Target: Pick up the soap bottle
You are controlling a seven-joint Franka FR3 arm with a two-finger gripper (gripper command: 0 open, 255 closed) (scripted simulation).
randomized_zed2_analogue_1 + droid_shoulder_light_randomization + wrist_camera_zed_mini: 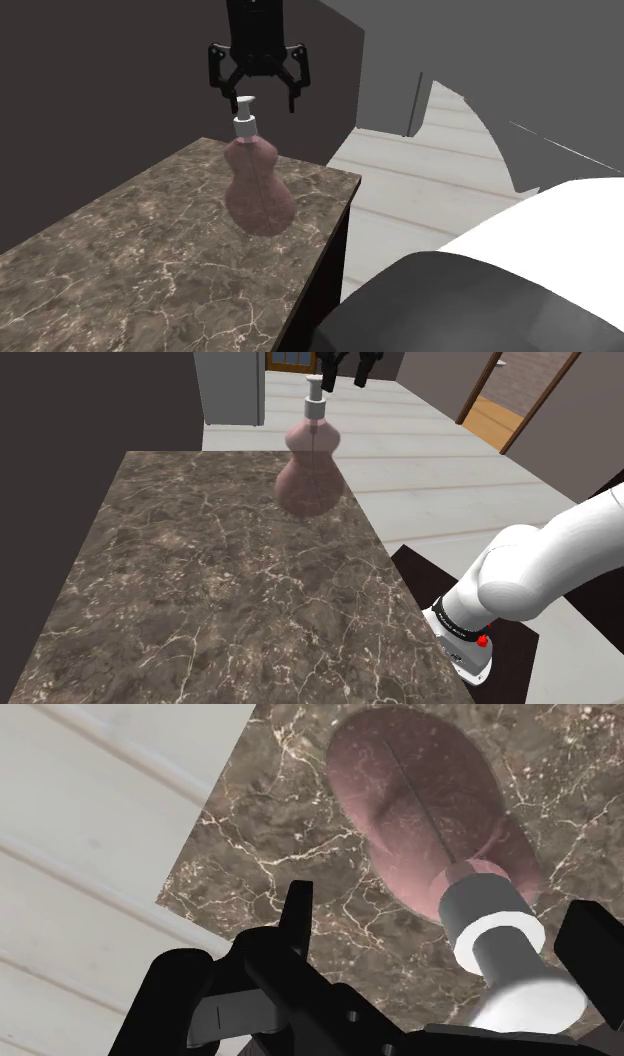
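In the shoulder view, the soap bottle [311,464], a pink see-through flask with a pinched waist and a white pump [316,396], stands upright on a dark veined stone countertop [190,602], at the far end and close to the right edge. The black gripper [347,374] hangs just above and slightly right of the pump, its fingers spread apart and holding nothing. The white arm [540,567] crosses the near right corner, and a pale planked floor [440,462] runs beyond the counter toward a wooden door frame [480,397]. In the second exterior view, the gripper [260,98] points straight down over the bottle [258,190], with its fingers wide open and their tips at about the height of the pump head [245,102], one on each side and neither gripping it. The bottle stands on the countertop [130,270] near the right-hand edge, with the floor [420,190] lower on the right and a dark wall [100,70] behind. In the wrist view, looking down along the gripper [445,934], the two fingers [295,919] stand well apart with the white pump [500,944] rising between them, much closer to one finger than the other. Whether it touches that finger I cannot tell. The bottle's rounded pink body [420,804] rests on the countertop [280,824] near the edge that borders the floor [90,824].
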